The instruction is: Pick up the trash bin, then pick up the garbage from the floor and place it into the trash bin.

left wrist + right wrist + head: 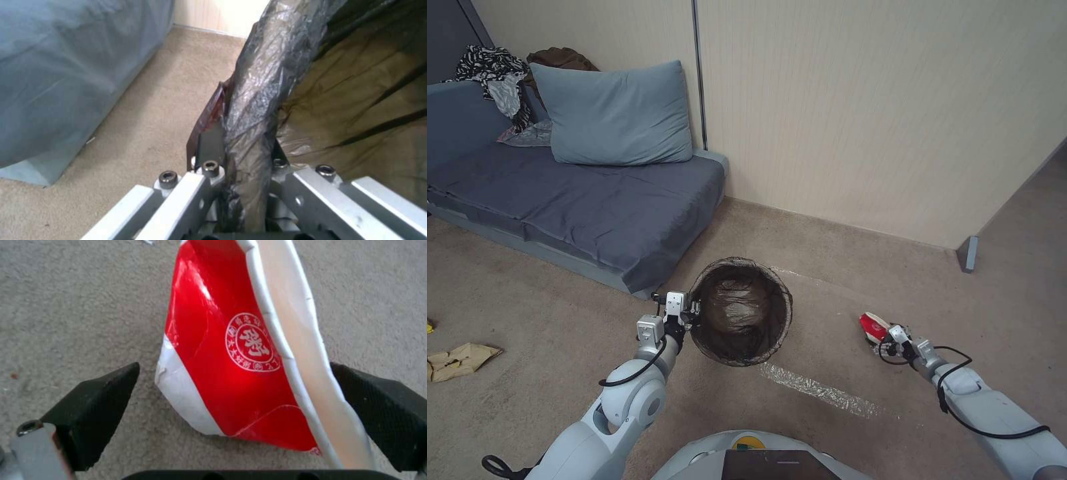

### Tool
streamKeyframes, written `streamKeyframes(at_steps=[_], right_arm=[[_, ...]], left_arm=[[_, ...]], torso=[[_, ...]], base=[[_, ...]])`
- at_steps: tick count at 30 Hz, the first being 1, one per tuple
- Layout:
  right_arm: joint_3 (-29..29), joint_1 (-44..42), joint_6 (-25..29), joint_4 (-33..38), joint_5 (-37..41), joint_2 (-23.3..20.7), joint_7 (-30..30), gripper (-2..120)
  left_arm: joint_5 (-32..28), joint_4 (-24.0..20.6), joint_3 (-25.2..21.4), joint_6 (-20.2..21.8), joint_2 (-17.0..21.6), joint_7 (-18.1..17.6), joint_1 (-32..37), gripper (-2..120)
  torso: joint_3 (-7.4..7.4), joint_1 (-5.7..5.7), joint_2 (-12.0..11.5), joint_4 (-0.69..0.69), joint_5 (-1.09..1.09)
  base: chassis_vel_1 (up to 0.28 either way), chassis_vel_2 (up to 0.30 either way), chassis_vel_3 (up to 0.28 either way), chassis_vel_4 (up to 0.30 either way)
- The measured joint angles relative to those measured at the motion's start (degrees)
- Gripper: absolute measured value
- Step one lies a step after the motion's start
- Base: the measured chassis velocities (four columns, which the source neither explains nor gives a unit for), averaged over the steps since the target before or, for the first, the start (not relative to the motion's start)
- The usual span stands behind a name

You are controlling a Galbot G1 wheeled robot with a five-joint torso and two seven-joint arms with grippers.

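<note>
Now right tool (pixel 236 393) straddles cup (pixel 231 350).

The trash bin (pixel 740 312) sits centre, the sofa (pixel 560 200) far left. A crushed paper cup (pixel 874 327) lies right; a crumpled paper bag (pixel 460 360) lies left.

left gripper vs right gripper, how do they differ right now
The left gripper is shut on the trash bin, pinching its bag-lined rim; the right gripper is open, its fingers straddling the crushed red-and-white cup. The left gripper holds its load at the bin's side, near the sofa; the right gripper reaches down to the carpet where the cup lies. Both sit at a task item.
</note>
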Motion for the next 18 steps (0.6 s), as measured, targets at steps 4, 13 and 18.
streamKeyframes(at_steps=[4,13,18], right_arm=[[0.18,0.1,-0.24,-0.32,-0.43,0.18,0.23,99],[0.28,0.1,-0.43,-0.33,-0.99,0.28,0.75,84],[0.42,0.12,-0.42,-0.21,-1.12,0.37,0.94,61]], left_arm=[[-0.02,-0.1,0.0,-0.04,0.06,-0.03,0.01,3],[-0.13,-0.23,-0.11,-0.07,0.17,-0.07,-0.04,3],[-0.15,-0.26,-0.04,-0.1,0.15,-0.1,-0.14,3]], torso=[[0.0,0.0,0.0,0.0,0.0],[0.0,0.0,0.0,0.0,0.0],[0.0,0.0,0.0,0.0,0.0]], base=[[0.0,0.0,0.0,0.0],[0.0,0.0,0.0,0.0],[0.0,0.0,0.0,0.0]])
